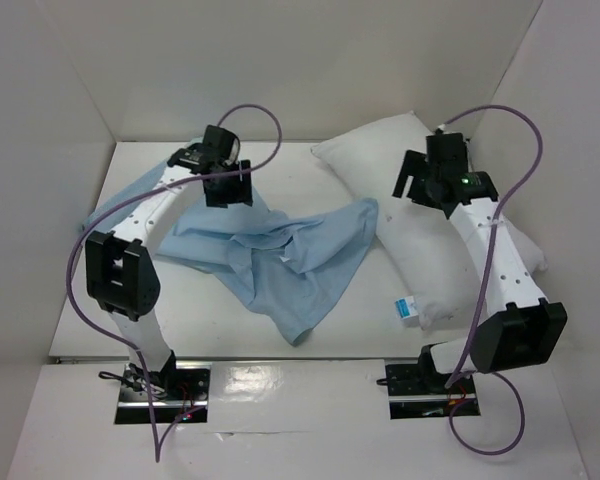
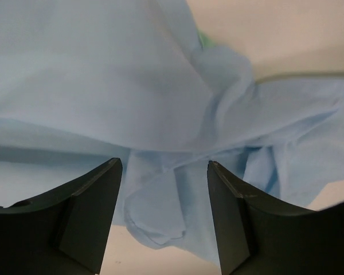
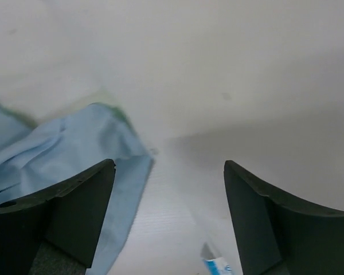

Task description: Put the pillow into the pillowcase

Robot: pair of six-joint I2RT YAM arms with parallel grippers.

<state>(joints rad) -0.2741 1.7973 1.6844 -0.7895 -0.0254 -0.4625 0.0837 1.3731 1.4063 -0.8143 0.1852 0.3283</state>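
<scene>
Pale blue cloth, thin and creased: the pillowcase (image 1: 280, 255) lies crumpled on the white tabletop (image 1: 210, 320) between my two arms, with one corner pointing back at my bases and its folds bunched mid-sheet. I judge it limp and very light, with no stiffness. It will sag shut unless the mouth is held at two points, so I want a pinch on a hem edge, one layer only. Which edge is the open one I cannot tell. To its right the pillow (image 1: 420, 250) lies slantwise, white and plump, its blue-and-white label (image 1: 406, 309) at the near end and its far end toward the back of the tabletop. The pillowcase's right corner reaches the pillow's flank. I judge the pillow soft, bulky, light and springy. A corner or seam is the place to grip, since a mid-belly squeeze would likely slip. Farther out, my left claw (image 1: 227, 190) hangs over the cloth's far-left part, fingers apart, nothing pinched. My right claw (image 1: 420, 185) hangs above the pillow's far half, spread wide and empty. The overhead view gives the whole layout. Only the left wrist view shows folds lying under and between my fingers. Only the right wrist view shows bare pillow below that claw, with the cloth's edge off to its left.
</scene>
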